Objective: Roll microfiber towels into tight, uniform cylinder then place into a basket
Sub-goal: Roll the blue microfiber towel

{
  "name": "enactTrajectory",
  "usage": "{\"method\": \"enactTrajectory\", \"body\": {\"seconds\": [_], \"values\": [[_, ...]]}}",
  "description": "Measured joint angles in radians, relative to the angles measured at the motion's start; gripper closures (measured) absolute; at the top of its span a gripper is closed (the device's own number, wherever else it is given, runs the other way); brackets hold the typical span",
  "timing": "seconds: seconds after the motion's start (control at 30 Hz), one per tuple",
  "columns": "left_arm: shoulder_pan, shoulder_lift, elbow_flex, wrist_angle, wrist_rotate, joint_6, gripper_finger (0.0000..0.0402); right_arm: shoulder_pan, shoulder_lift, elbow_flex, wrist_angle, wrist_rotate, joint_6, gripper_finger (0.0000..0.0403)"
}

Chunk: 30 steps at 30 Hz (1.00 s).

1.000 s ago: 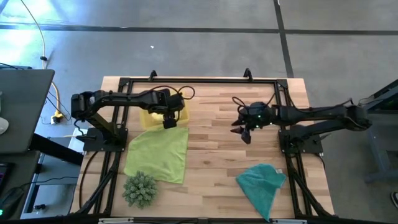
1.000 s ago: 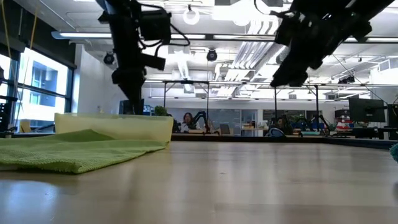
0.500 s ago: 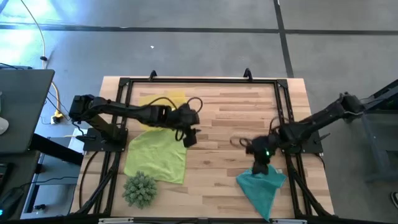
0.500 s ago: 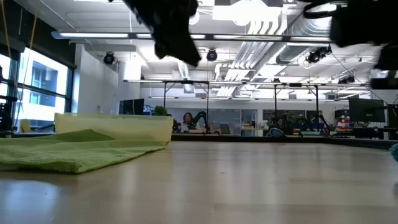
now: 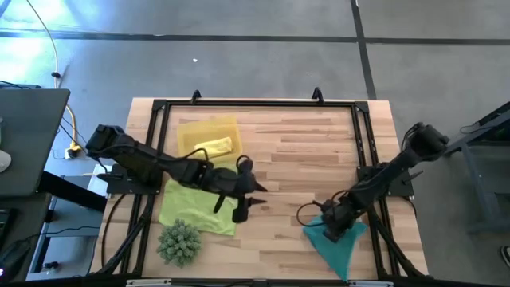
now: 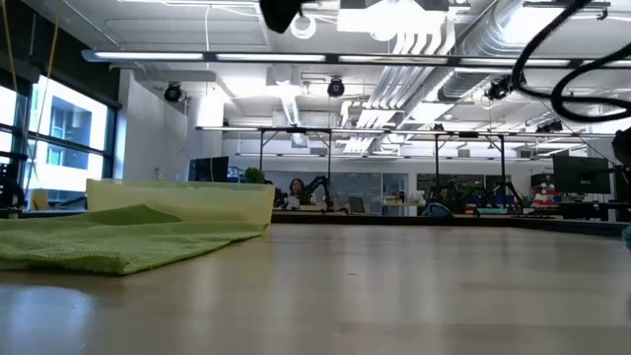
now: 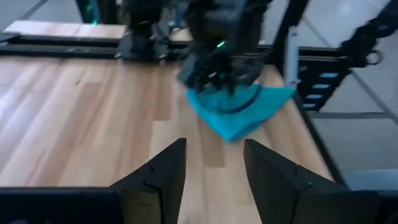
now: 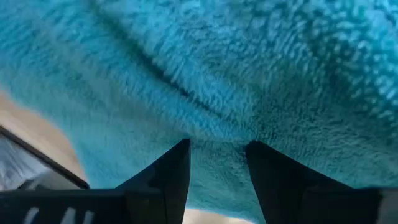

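The teal towel (image 5: 341,241) lies crumpled near the table's near right corner. My right gripper (image 5: 329,226) is open and low over its far left part; the cloth fills the right wrist view (image 8: 236,74). My left gripper (image 5: 249,201) is open and empty, above the right edge of the lime green towel (image 5: 195,199), which lies flat at the near left. A rolled yellow towel (image 5: 215,147) lies in the yellow basket (image 5: 191,131) at the far left. The left wrist view shows the teal towel (image 7: 239,112) and my right gripper (image 7: 217,65) ahead. My right gripper comes at the teal towel from above, its open fingers (image 8: 168,180) standing on the cloth's upper surface (image 8: 217,134) near the far left edge. A small pucker of cloth shows between the fingertips. The towel lies on the table.
A spiky green plant-like ball (image 5: 179,243) sits at the near left corner, beside the lime towel. A black frame (image 5: 255,104) runs around the table. Bare wood (image 5: 303,151) lies between the two towels and across the far right. The low view shows the lime towel (image 6: 118,242) and the basket (image 6: 182,202).
My left gripper has gone from the basket toward the table's near edge and right, ending over the lime towel's right edge. My right gripper has gone from the table's middle toward the near edge and down onto the teal towel. The towels have stayed where they were.
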Motion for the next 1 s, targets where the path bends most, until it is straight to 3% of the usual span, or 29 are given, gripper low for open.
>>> {"method": "enactTrajectory", "body": {"seconds": [0.4,0.73,0.9,1.0], "values": [[-0.102,0.000,0.000,0.032,-0.002,0.000,0.0253,-0.172,0.069,0.007,0.070,0.070,-0.183,0.0249],[-0.130,0.000,0.000,0.014,-0.004,-0.015,0.0253,-0.384,0.085,-0.007,0.411,0.335,-0.491,0.0249],[-0.137,0.000,0.000,-0.020,-0.003,-0.018,0.0253,-0.497,0.084,-0.009,0.524,0.376,-0.654,0.0249],[-0.136,0.000,0.000,-0.040,-0.003,-0.017,0.0253,-0.562,0.084,-0.009,0.597,0.333,-0.703,0.0249]]}}
